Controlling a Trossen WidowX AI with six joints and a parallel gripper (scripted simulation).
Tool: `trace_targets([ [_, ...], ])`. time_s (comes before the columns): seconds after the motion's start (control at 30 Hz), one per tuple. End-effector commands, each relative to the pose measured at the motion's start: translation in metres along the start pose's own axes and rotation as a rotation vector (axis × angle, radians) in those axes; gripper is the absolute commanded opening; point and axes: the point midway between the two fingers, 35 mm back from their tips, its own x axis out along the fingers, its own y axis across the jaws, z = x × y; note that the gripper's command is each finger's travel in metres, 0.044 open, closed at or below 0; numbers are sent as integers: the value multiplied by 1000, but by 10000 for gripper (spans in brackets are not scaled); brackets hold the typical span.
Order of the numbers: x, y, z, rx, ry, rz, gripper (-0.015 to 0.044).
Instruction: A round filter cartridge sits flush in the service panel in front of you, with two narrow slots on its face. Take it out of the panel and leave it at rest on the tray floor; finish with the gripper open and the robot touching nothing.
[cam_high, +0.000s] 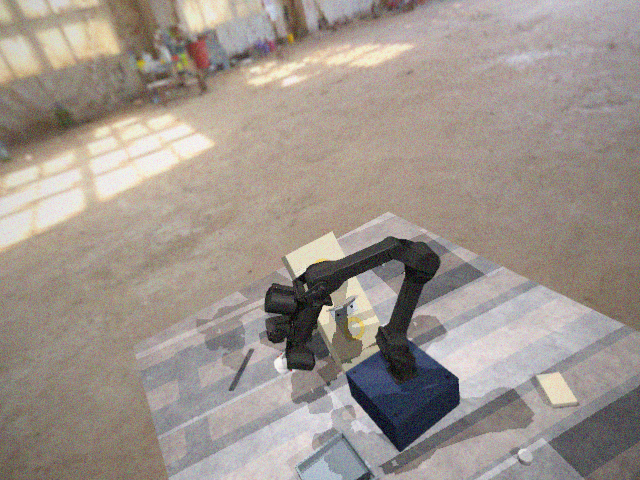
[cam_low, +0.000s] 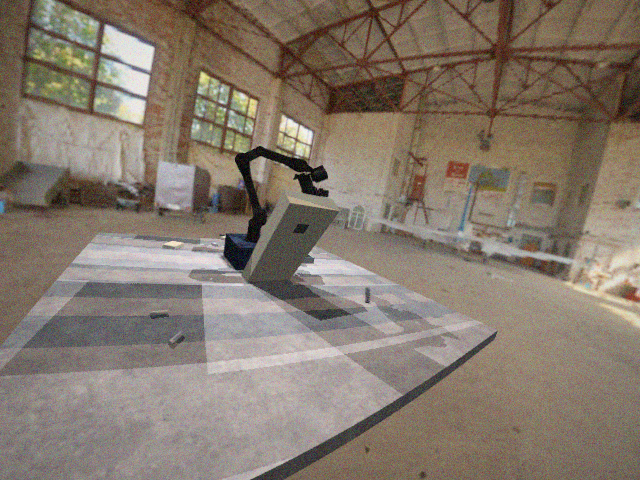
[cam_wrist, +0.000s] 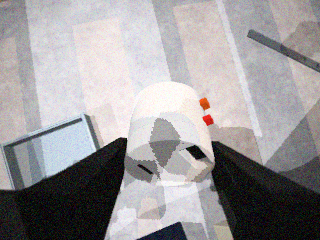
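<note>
The white round filter cartridge is out of the panel, held above the table. Its two dark slots face the wrist camera, and two small orange-red tabs stick out on its side. My gripper is shut on it, one black finger on each side. In the exterior view the cartridge is hidden. The cream service panel leans behind the gripper, partly covered by the arm. The blue-grey tray stands apart from the cartridge, toward the lower left in the wrist view.
The navy robot base stands beside the panel. A dark flat bar lies on the table. A cream block and a small white round piece lie on the base's other side. Small grey cylinders lie behind the panel.
</note>
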Motion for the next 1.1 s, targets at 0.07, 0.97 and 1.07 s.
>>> trace_targets([
  [0.07, 21, 29, -7, -92, 1, 61, 0],
  [0.97, 90, 154, -104, -519, 1, 316, 0],
  [1.07, 92, 159, -111, -543, 1, 330, 0],
])
